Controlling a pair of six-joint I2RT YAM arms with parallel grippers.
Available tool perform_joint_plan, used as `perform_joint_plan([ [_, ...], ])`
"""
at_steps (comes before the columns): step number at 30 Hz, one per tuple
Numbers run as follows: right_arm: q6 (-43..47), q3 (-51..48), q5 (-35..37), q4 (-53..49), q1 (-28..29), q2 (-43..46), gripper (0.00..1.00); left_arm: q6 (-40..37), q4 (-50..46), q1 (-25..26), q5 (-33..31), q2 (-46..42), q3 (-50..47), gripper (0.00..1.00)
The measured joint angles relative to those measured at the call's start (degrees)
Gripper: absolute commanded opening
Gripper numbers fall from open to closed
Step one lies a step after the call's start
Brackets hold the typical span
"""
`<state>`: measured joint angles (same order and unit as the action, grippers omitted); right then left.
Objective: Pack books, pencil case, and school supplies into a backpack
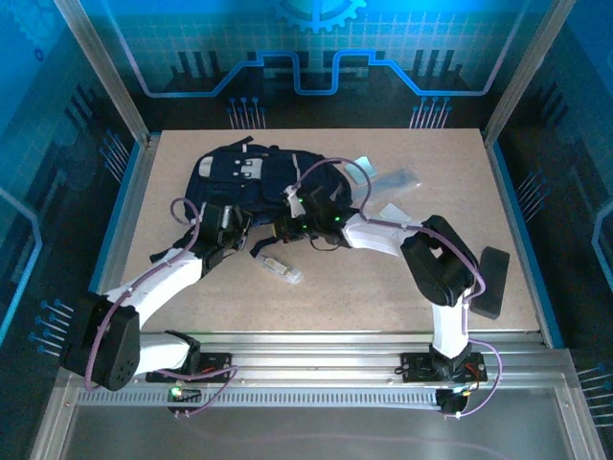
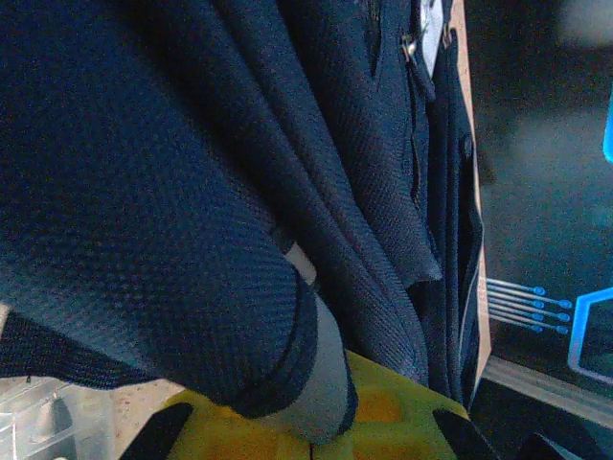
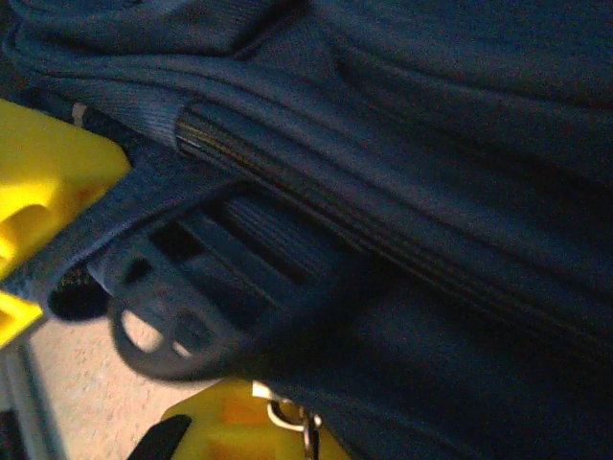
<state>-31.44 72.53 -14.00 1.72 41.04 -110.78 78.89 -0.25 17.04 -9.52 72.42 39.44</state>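
Left gripper (image 1: 226, 220) and right gripper (image 1: 292, 226): jaws clenched, apparently pinching backpack (image 1: 244, 172) near edge. Clear tube (image 1: 279, 269) lies diagonal on tabletop (image 1: 383, 287), between both.

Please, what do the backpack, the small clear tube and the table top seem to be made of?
Backpack: woven synthetic fabric, probably nylon or polyester. It is matt navy, and a fine mesh-like weave shows in the left wrist view.
Tube: clear plastic, it seems. It is see-through and slightly glossy.
Table top: pale speckled board, perhaps chipboard or cork. It is matt, without glare.
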Motion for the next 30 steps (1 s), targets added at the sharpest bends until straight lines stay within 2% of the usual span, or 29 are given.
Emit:
perform_joint_plan([
  [6,3.3,-2.4,-3.19,-11.37,-10.34,2.1,0.0,-4.0,-2.14,-5.95,-0.28,0.0,-1.27,0.0],
  [8,5.55,-1.9,-3.21,-14.91,-12.07,2.43,0.0,-5.2,-2.49,-6.84,-0.02,0.0,-1.29,0.0],
  [16,12.72,3.85,-3.74,-25.83,-14.01,2.47,0.0,-11.3,-2.36,-9.88,2.43,1.9,-0.85,0.0],
  [20,13.27,4.02,-7.3,-27.23,-14.67,2.47,0.0,-14.75,-0.28,-12.04,5.18,8.98,2.62,0.0],
  [24,11.8,4.5,-9.29,-28.11,-12.09,2.45,0.0,-17.62,4.09,-13.99,5.73,17.66,7.26,0.0],
  [25,11.26,4.81,-9.51,-28.3,-11.26,2.45,0.0,-18.05,4.61,-14.32,5.73,19.39,8.5,0.04],
  [26,10.43,5.2,-10.01,-28.26,-10.1,2.45,0.0,-18.99,5.22,-14.82,5.75,21.88,10.54,0.29],
  [27,9.49,5.79,-10.64,-28.2,-8.9,2.29,0.0,-19.58,5.35,-15.26,5.77,23.87,12.5,0.47],
  [30,6.38,8.61,-12.96,-26.99,-5.66,0.66,0.0,-21.09,5.27,-17.0,7.67,29.38,19.65,0.74],
])
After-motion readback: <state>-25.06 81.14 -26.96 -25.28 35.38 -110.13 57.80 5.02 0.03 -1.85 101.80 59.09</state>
